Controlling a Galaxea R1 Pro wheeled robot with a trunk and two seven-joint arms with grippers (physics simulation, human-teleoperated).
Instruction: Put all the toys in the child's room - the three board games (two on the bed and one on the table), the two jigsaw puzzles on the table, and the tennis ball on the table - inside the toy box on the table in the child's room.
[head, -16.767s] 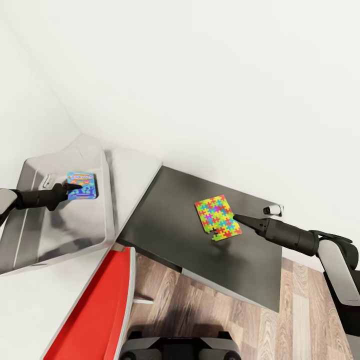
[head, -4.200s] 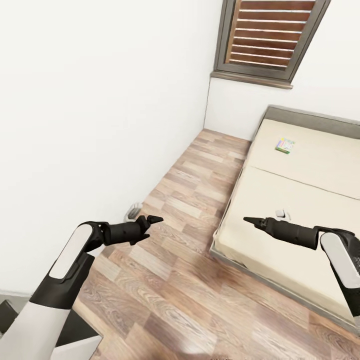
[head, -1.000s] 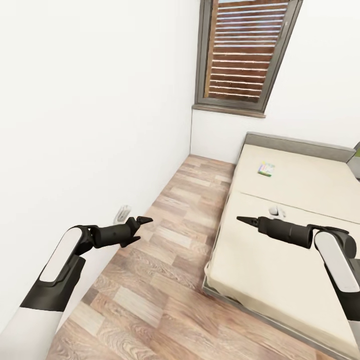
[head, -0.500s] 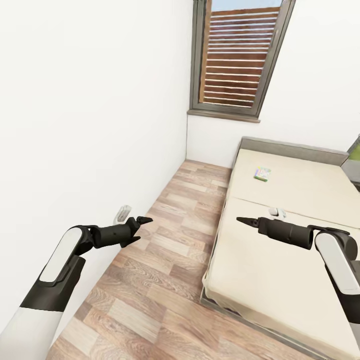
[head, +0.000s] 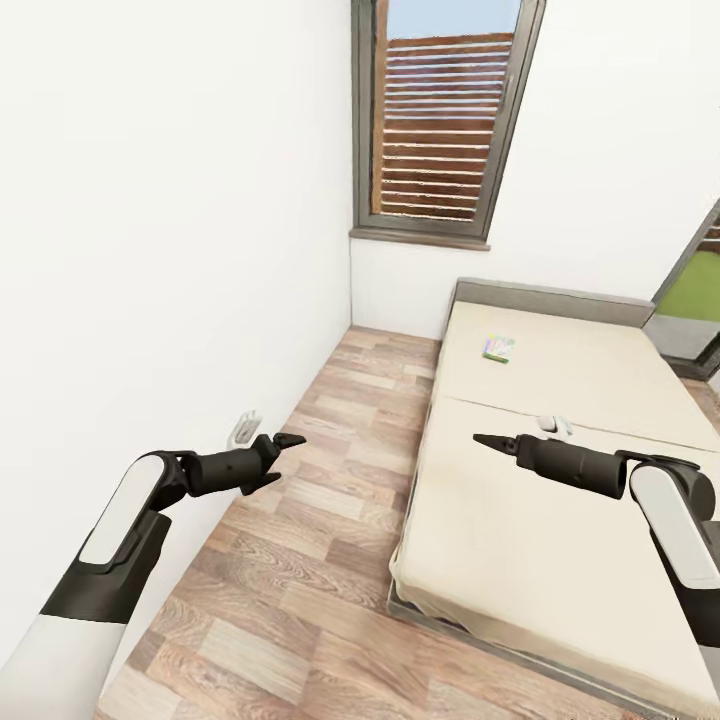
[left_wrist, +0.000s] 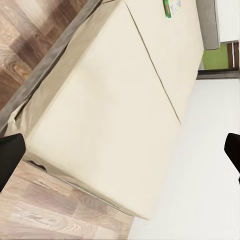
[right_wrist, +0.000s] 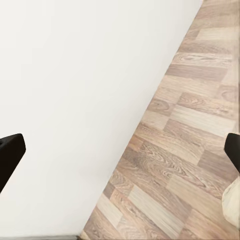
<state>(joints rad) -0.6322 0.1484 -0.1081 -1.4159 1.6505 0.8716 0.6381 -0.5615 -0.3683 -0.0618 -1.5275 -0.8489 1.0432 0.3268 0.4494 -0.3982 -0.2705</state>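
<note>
Left gripper (head: 290, 440): its two black fingers are spread apart and hold nothing. It hangs over the wood floor (head: 330, 500), close to the white wall (head: 150, 250).
Right gripper (head: 483, 441): in the head view its tips look pressed together to a point, but the right wrist view shows them wide apart, so I cannot tell. It holds nothing and hangs over the near part of the bed (head: 540, 480).
Room: white walls, a tall window (head: 440, 120) with brown slats, and a green patch by the far right edge.
Bed: cream cover, grey frame, running away toward the window wall.
Board game (head: 498, 347): a small flat box lying on the far part of the bed. Its long side runs along the bed. It also shows in the left wrist view (left_wrist: 173, 7).
Writing: green and white colours, too small to read.
</note>
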